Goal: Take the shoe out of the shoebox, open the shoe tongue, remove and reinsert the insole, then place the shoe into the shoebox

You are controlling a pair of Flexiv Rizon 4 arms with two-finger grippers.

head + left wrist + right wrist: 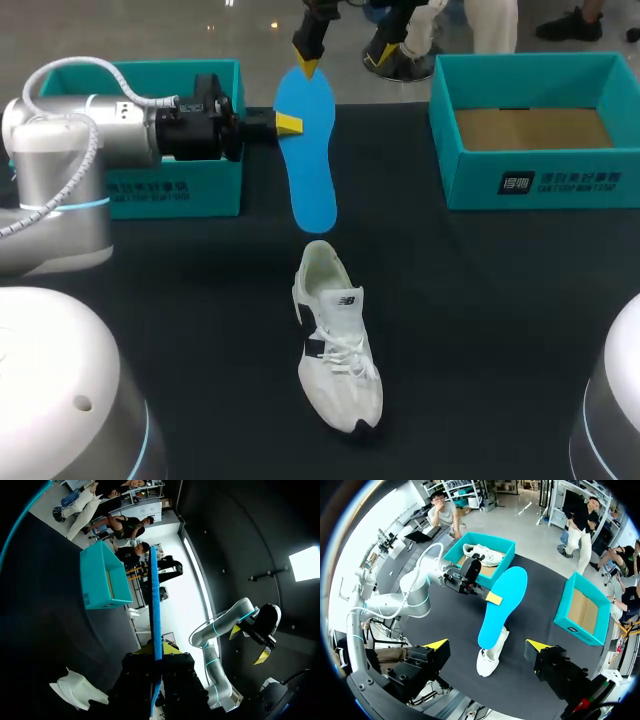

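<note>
— Where was the insole (310, 160)?
— Aloft, just beyond the heel of the shoe (335, 340), long axis roughly in line with it, one edge pinched in the left gripper (288, 124).
— And the right gripper (488, 645)?
— Spread wide, empty, apparently high above the shoe.

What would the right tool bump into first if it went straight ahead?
Probably the blue insole that the left tool holds up, then the white shoe below; depth is hard to judge.

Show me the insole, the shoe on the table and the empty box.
insole (312, 165): head view, middle of its blue face.
shoe (340, 345): head view, on the laces.
empty box (478, 182): head view, on its front wall.
</note>
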